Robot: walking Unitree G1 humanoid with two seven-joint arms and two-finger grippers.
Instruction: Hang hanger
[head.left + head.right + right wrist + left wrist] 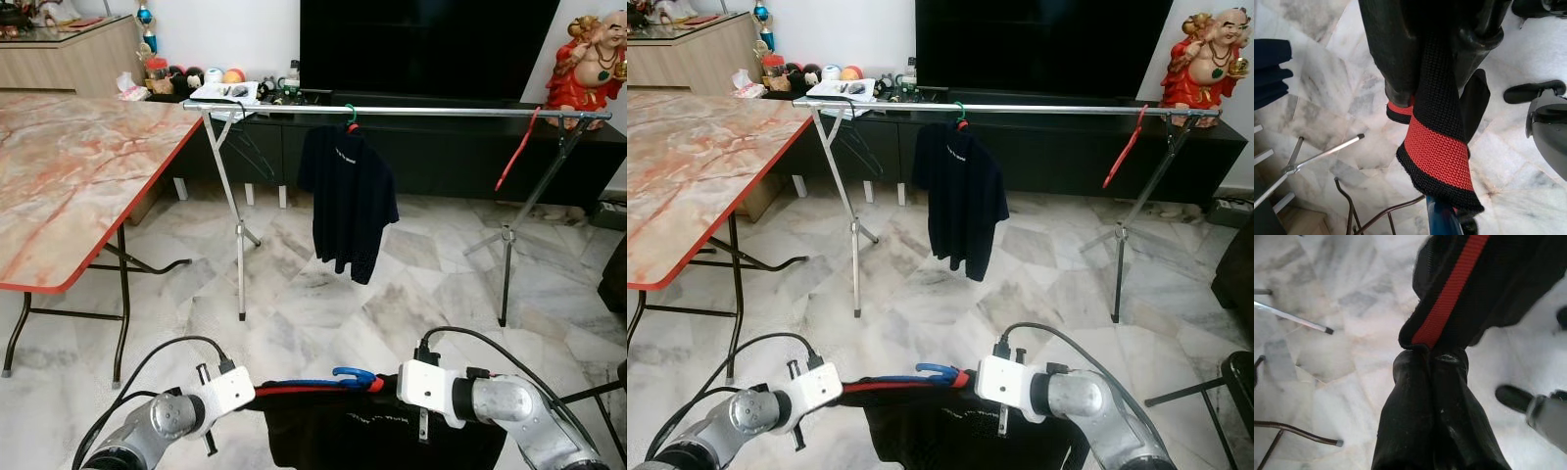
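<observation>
So the blue hanger point(355, 375) with the black-and-red garment point(382, 431) on it is sitting low and close to the robot, strung sideways between both grippers, long axis running left to right, roughly parallel to the rail point(411, 112) well ahead and above. The left gripper point(1430, 357) is pinching the red-trimmed edge with its fingers closed tight on the fabric, and the right gripper point(1435, 73) is clamping the knit collar the same way. The hook is sitting nearer the right arm, so I'd guess that one is leading the lift, aiming for the bare stretch of rail between the dark shirt point(348, 201) and the red hanger point(517, 149).
</observation>
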